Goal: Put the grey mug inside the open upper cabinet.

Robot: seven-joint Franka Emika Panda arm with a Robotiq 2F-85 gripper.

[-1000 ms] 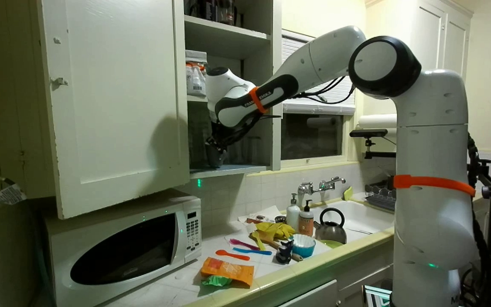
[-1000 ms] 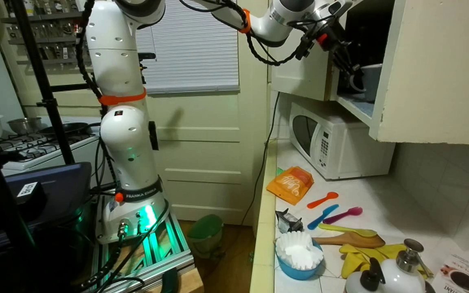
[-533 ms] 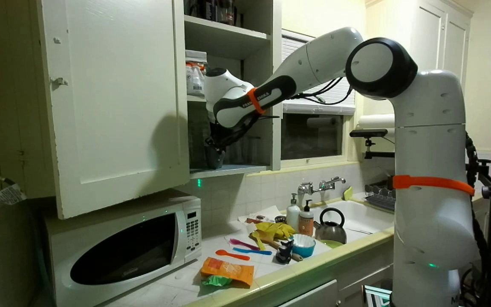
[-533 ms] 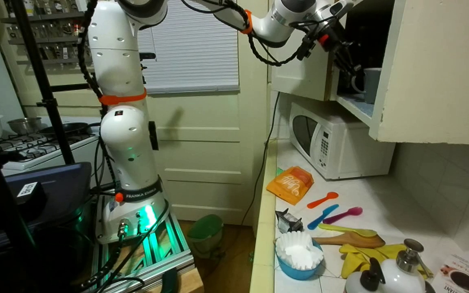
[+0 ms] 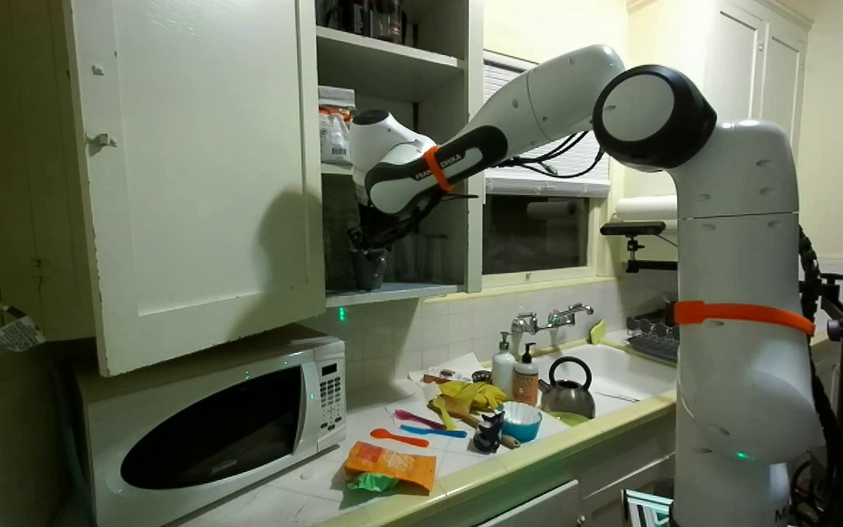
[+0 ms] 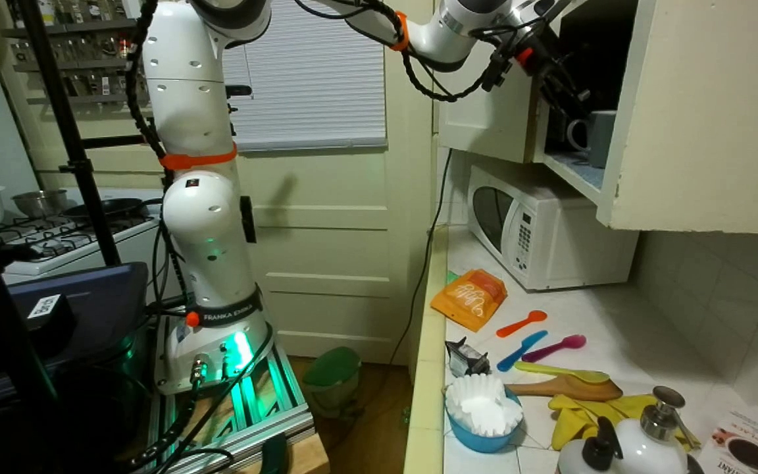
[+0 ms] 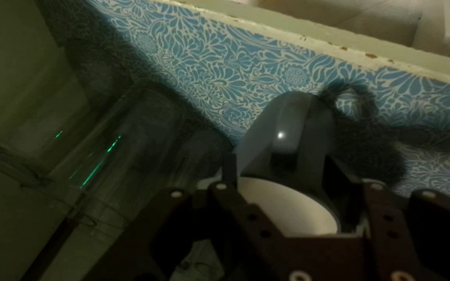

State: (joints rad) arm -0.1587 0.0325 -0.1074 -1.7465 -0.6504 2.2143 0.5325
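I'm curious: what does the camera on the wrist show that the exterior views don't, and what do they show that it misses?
Only the wrist view: the pale inside of the grey mug, and the leafy pattern of the blue shelf lining clear enough to make out.

Only the exterior views: the robot's white arm, the orange pouch and the blue bowl on the counter.

Shared: the hand at the grey mug, which stands inside the open cabinet.

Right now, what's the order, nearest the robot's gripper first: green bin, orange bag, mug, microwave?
In an exterior view:
1. Mug, on the shelf.
2. Microwave, on the counter.
3. Orange bag, at the counter's edge.
4. Bin, on the floor.
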